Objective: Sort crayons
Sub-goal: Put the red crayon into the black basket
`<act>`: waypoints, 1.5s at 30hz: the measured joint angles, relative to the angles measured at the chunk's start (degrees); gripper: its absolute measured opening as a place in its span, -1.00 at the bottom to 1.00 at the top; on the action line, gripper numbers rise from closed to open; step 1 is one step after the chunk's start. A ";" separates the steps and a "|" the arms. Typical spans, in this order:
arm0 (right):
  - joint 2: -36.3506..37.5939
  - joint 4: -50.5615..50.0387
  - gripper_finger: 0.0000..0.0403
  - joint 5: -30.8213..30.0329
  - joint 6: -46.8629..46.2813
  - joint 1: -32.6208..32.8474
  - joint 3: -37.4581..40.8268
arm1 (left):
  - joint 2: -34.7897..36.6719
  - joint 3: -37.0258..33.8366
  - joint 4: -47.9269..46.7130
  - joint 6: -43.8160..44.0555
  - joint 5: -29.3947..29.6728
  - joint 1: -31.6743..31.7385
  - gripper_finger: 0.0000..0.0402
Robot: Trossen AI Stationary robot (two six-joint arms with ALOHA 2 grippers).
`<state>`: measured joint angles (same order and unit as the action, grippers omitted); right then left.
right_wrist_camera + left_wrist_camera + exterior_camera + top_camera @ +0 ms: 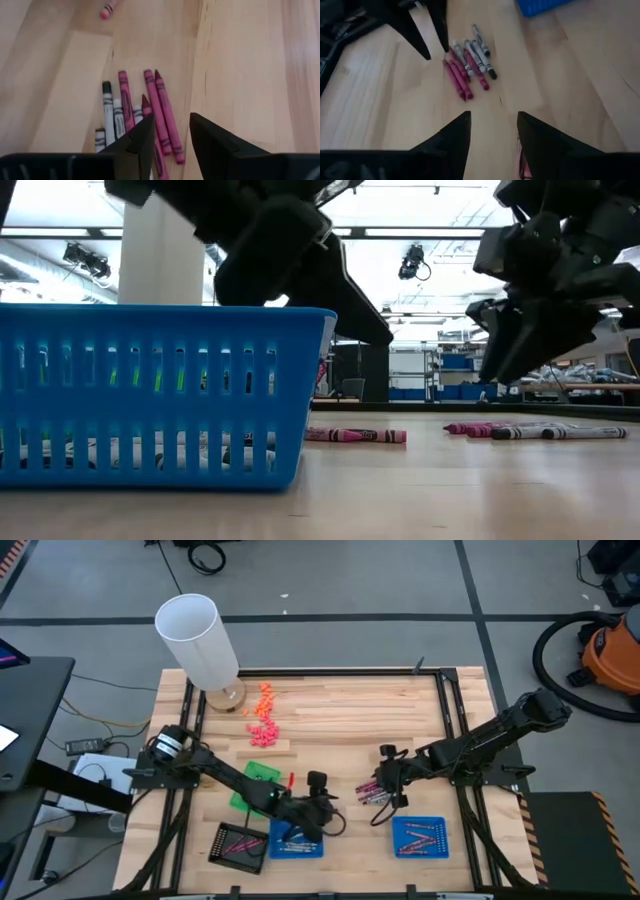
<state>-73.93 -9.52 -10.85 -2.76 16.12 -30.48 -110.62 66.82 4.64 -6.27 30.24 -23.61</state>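
Observation:
A loose pile of crayons (pixel 372 795), pinkish-red, maroon and silvery-grey, lies flat on the wooden table (pixel 360 720) toward its near right. My right gripper (pixel 171 135) hovers open just above the pile's right end, pointing down at a slant; in the low view its fingertips (pixel 500 370) stand clear of the crayons (pixel 540 430). My left gripper (pixel 492 135) is open and holds nothing. It hangs over the table left of the pile (pixel 467 65), beside the left blue tray (pixel 295 840). A single pink crayon (pixel 355 435) lies on the table below it.
A black tray (pixel 238 843) and a right blue tray (pixel 420 837) hold crayons at the near edge. A green tray (pixel 258 780) sits behind them. A white cylinder (pixel 200 640) and orange and pink chunks (pixel 262 715) stand at the far left.

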 joint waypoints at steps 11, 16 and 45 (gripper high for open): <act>-2.80 0.09 -0.22 -1.42 0.25 -2.17 -0.02 | 1.00 -7.87 23.62 -4.89 1.01 1.91 -0.15; -5.86 2.05 -0.22 -1.09 2.37 -2.76 -0.02 | 1.00 -7.88 24.77 -4.42 1.40 2.55 -0.15; -10.23 2.36 -0.52 5.83 4.41 -9.54 -0.13 | 1.00 -7.88 24.68 -3.30 1.16 2.55 -0.14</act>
<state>-84.16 -7.16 -5.03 1.65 6.58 -30.61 -109.62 58.94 29.32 -9.56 31.40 -21.06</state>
